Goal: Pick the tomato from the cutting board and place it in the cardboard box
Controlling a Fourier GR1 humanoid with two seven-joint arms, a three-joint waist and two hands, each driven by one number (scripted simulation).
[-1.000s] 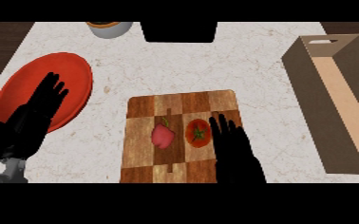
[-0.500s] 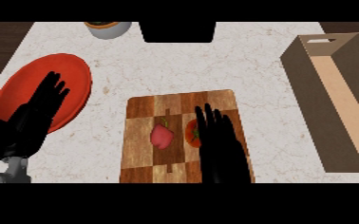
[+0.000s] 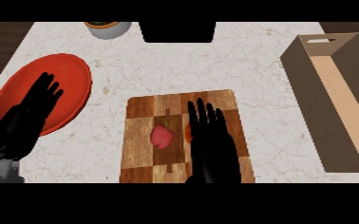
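**Right hand hovers over the tomato on the cutting board**

The right hand [image 3: 210,142] hovers over the wooden cutting board [image 3: 147,109], fingers straight, grasping nothing. It covers almost all of the tomato [image 3: 188,131] (only a red sliver shows at its left edge). A red pepper [image 3: 162,135] sits just beside it. The left hand [image 3: 32,109] rests released over the red plate [image 3: 73,73]. The cardboard box [image 3: 329,83] stands well apart at the right. A grey bowl [image 3: 107,28] sits at the top.

At nine o'clock a red plate [image 3: 73,83]; centre, a brown checkered cutting board [image 3: 144,118]; at three o'clock a tan cardboard box [image 3: 335,83]; the counter [image 3: 231,66] was pale marbled.
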